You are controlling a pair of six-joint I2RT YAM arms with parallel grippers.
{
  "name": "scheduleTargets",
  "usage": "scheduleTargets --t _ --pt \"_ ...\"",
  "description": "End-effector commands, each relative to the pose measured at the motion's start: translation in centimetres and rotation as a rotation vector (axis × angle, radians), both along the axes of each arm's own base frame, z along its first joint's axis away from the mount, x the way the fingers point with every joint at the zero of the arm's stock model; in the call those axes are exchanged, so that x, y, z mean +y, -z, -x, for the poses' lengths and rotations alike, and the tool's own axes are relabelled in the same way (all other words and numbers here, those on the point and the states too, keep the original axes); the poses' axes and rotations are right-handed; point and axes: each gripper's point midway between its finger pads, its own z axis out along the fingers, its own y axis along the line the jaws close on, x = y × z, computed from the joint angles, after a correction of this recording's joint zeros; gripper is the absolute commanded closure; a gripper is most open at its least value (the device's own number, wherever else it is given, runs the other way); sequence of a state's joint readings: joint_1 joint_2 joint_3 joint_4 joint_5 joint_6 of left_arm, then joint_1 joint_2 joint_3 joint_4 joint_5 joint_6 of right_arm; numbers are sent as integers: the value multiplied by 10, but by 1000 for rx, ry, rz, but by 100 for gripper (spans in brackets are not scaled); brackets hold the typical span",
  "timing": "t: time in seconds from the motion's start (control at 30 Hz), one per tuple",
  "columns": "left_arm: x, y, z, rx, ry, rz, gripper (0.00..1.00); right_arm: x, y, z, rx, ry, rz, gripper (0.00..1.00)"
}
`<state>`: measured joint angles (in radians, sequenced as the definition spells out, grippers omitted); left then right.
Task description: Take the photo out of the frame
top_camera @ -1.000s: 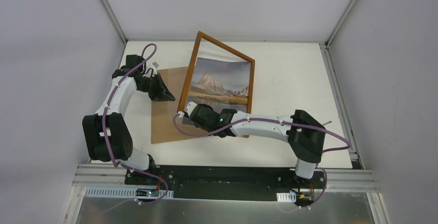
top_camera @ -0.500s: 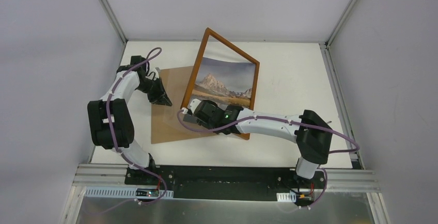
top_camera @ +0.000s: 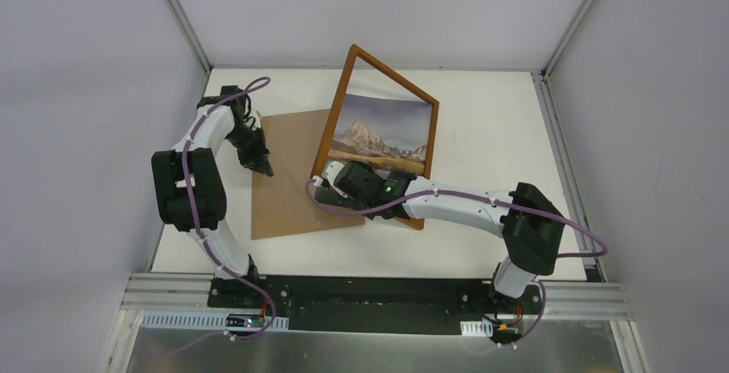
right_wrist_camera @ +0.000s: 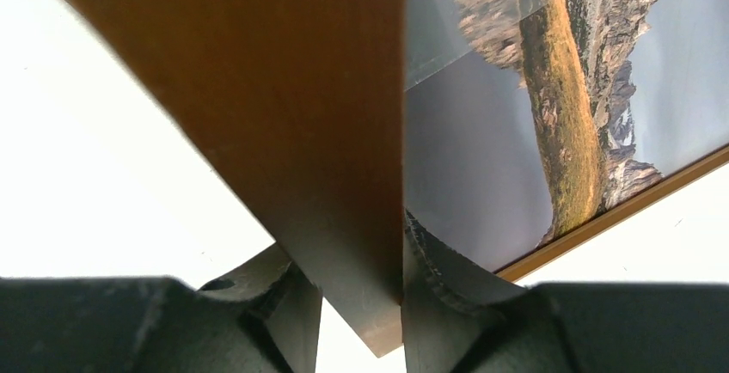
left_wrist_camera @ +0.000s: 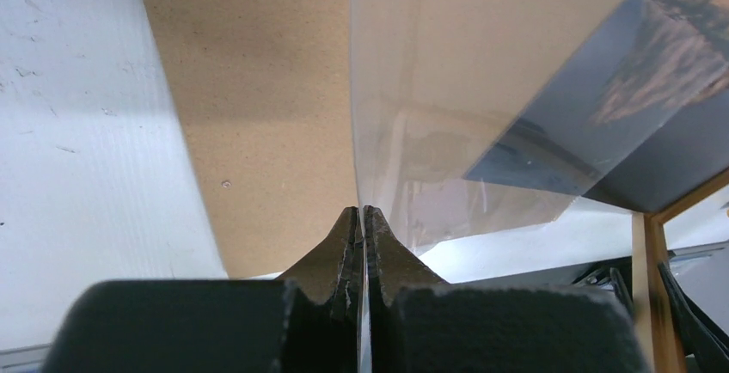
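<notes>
The orange-brown frame [top_camera: 334,108] stands tilted up off the table, its far corner raised. My right gripper [top_camera: 330,177] is shut on its near-left corner; in the right wrist view the jaws [right_wrist_camera: 352,253] clamp the wooden bar [right_wrist_camera: 327,115]. The photo [top_camera: 382,132] of a mountain and lake shows through the frame's opening and beside the bar in the right wrist view [right_wrist_camera: 550,89]. My left gripper [top_camera: 264,168] is shut on the edge of a clear sheet [left_wrist_camera: 447,72] that rises from its fingertips [left_wrist_camera: 361,211]. The photo [left_wrist_camera: 653,64] shows past that sheet.
The plain brown backing board [top_camera: 288,192] lies flat on the white table [top_camera: 490,132], left of the frame and under my left gripper; it fills the upper left of the left wrist view [left_wrist_camera: 249,89]. Grey walls close the table on three sides.
The right arm has carried the tilted frame to the right and slightly away. The left arm has folded back to the left, its gripper sliding a little left over the backing board.
</notes>
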<state>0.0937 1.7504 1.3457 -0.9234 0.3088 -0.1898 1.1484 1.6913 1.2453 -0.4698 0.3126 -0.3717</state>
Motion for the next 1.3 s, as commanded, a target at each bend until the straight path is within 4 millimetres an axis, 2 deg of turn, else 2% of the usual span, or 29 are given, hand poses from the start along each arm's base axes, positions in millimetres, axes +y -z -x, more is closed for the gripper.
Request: scheduleTargets --t 0.0,0.07,0.27,0.47,0.7,0.87,0.9,0.97,1.07,1.13,1.17,1.27 --pt "19 10 16 88 -15 -89 100 -1 -12 -1 13 27 -62 100" --pt "26 9 16 85 -31 -115 100 -10 -11 -7 10 52 -55 100" --pt "47 3 16 77 -84 -184 100 -34 -7 -10 -14 45 -11 100" --pt "50 12 20 123 -127 -178 100 -62 -6 -17 -6 135 -31 100" --pt "67 21 20 156 -160 -208 100 -98 -7 -15 -9 219 -50 100" --pt "65 29 23 187 -159 -197 100 -106 -12 -12 -16 218 -67 100" --pt "64 30 24 192 -158 -192 97 -105 -16 -12 -18 223 -80 100" --pt "60 30 25 193 -156 -168 84 -102 -23 -10 -11 225 -112 100" --pt "53 19 23 149 -162 -134 53 -98 -36 -8 -6 224 -154 100" --pt "48 4 19 96 -174 -119 34 -99 -44 -8 -17 227 -171 100" --pt "43 -6 16 62 -181 -110 29 -99 -49 -8 -21 225 -181 100" --pt "26 -37 5 -55 -188 -95 24 -101 -60 -7 -32 223 -201 100"
